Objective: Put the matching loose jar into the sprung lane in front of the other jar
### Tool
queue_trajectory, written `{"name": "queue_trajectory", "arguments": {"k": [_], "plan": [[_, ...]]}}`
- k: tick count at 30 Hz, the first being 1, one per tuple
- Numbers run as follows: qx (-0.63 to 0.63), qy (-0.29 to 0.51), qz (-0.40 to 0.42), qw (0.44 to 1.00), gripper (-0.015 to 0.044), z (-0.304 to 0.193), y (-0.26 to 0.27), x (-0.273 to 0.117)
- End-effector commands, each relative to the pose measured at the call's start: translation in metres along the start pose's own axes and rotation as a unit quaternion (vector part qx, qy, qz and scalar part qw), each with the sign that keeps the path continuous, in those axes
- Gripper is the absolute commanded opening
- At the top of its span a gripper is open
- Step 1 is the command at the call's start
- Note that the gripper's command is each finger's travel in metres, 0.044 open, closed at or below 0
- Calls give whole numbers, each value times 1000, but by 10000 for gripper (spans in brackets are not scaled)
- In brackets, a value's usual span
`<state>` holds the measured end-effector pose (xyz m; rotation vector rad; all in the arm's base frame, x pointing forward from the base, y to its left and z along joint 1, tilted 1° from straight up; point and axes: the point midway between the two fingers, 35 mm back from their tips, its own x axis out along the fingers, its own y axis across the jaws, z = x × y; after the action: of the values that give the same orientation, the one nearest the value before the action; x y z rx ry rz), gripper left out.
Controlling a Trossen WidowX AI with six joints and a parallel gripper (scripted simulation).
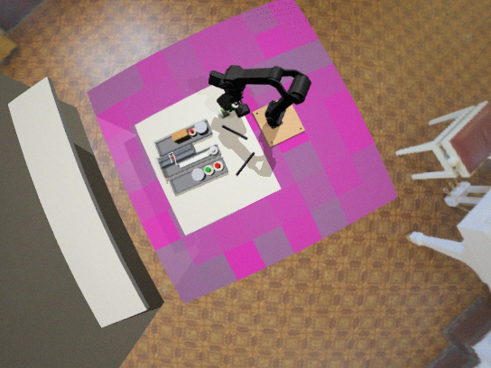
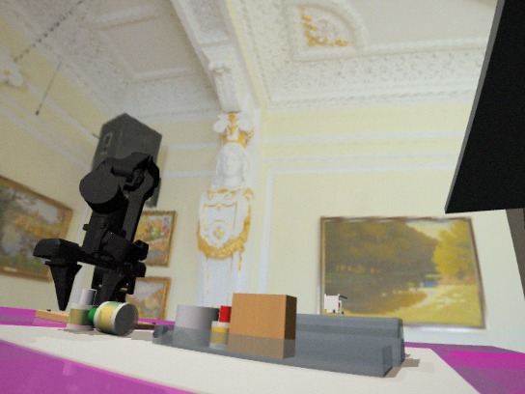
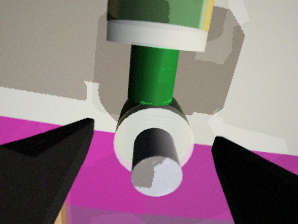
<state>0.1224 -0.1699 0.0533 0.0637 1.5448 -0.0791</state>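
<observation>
The loose jar with a pale grey knob lid (image 2: 79,319) (image 3: 186,138) stands upright on the white sheet. My gripper (image 1: 233,107) (image 2: 84,303) (image 3: 155,135) is open, pointing down, with one finger on either side of this jar and a gap on both sides in the wrist view. A loose jar with a green lid (image 2: 116,319) (image 3: 152,75) lies on its side right beside it. The sprung lane (image 1: 173,170) is the middle grey lane. A jar with a pale lid (image 1: 213,150) stands at its front end, with a white bar (image 1: 194,160) behind it.
A neighbouring lane holds an orange-brown block (image 1: 180,135) (image 2: 262,319), a red-lidded jar (image 1: 192,131) (image 2: 219,333) and a grey cylinder (image 1: 201,127) (image 2: 195,319). The other holds a grey cylinder (image 1: 198,174), a green-lidded jar (image 1: 208,170) and a red-lidded jar (image 1: 217,165). Two black bars (image 1: 235,132) (image 1: 245,163) lie in front.
</observation>
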Motion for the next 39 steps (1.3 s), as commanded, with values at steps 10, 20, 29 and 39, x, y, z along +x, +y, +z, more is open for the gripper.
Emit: {"name": "queue_trajectory", "arguments": {"k": [10,20,29,39], "plan": [[2,-1,4,1000,138,0,1,2],[-7,9,-24,1000,0,2,-9,-23],[-3,5,-13,1000,0,5,-8,-59],[2,-1,3,1000,0,5,-1,-102]]}}
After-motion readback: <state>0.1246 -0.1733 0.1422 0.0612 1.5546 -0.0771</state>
